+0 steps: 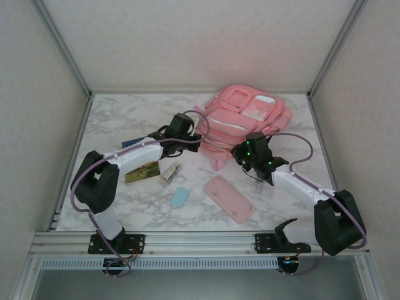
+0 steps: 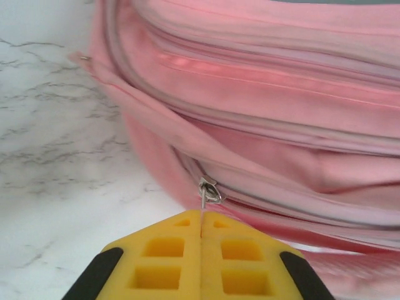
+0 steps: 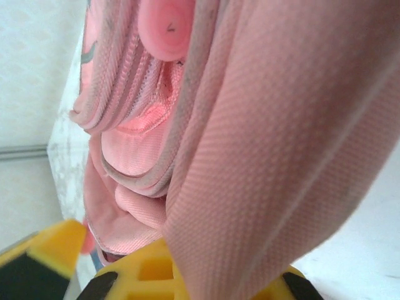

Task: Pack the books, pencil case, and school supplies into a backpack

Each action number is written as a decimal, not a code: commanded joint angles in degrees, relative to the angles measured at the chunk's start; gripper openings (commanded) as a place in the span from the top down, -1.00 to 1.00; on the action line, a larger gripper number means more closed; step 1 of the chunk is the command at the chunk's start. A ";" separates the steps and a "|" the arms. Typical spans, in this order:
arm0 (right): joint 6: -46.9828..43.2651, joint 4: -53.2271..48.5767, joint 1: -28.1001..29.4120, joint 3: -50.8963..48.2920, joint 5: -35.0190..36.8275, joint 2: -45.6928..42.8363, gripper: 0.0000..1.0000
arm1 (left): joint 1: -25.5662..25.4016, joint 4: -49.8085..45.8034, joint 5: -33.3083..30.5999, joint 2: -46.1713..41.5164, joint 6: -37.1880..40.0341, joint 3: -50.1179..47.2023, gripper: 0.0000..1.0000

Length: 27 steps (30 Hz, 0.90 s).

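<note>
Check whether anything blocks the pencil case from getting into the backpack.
Yes. The backpack looks only partly unzipped, with an opening visible at its edge; the left tool is shut on the zipper pull. The right tool, clamped on backpack fabric, also sits between the pencil case and the backpack in the top view.

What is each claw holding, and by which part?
The left claw pinches the zipper pull of the backpack by its tip; the right claw clamps a band of its fabric.
</note>
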 commanded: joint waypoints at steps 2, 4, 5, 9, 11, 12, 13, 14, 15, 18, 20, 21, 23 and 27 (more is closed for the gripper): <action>-10.62 -2.85 -4.09 1.86 -4.19 -1.59 1.00 | 0.39 -0.99 5.03 2.02 3.40 1.27 1.00; -12.78 -1.87 -6.22 2.18 -8.56 -0.77 1.00 | 0.05 0.93 8.11 1.88 2.92 0.18 1.00; -14.19 -1.73 -7.30 2.53 -10.89 -0.21 1.00 | -0.22 2.02 9.51 1.90 2.81 -0.35 1.00; -21.62 -5.41 -11.80 6.02 -19.68 2.14 1.00 | -0.94 5.74 13.22 2.34 2.36 -2.66 1.00; -26.25 -9.55 -13.89 8.22 -23.36 3.10 1.00 | -1.05 7.30 15.12 2.87 2.28 -3.44 1.00; -28.82 -11.66 -14.95 9.39 -24.99 3.66 1.00 | -1.02 7.98 16.19 3.25 2.19 -3.68 1.00; -30.75 -13.44 -15.80 10.23 -26.57 4.21 1.00 | -1.02 8.51 17.23 3.65 2.23 -3.91 1.00; -32.69 -14.96 -16.67 10.98 -28.04 4.85 1.00 | -1.02 8.93 18.16 4.18 2.43 -3.90 1.00; -34.25 -16.37 -17.38 11.65 -29.02 5.43 1.00 | -1.07 9.16 18.83 4.69 2.66 -3.88 1.00; -36.59 -18.25 -18.89 12.75 -30.59 6.66 1.00 | -1.02 8.96 19.77 5.93 3.47 -3.39 0.93; -37.02 -18.13 -19.31 12.88 -31.43 6.82 1.00 | -1.02 8.61 19.87 6.56 3.92 -2.83 0.76; -37.21 -18.19 -19.42 12.95 -31.72 6.81 1.00 | -1.02 8.39 20.01 6.98 4.12 -2.50 0.64; -37.71 -18.24 -19.46 13.02 -31.88 6.60 1.00 | -1.02 7.94 20.64 7.84 4.25 -1.69 0.47; -38.94 -19.27 -19.83 13.56 -32.58 6.14 1.00 | -1.02 7.74 21.27 9.54 4.53 -0.42 0.33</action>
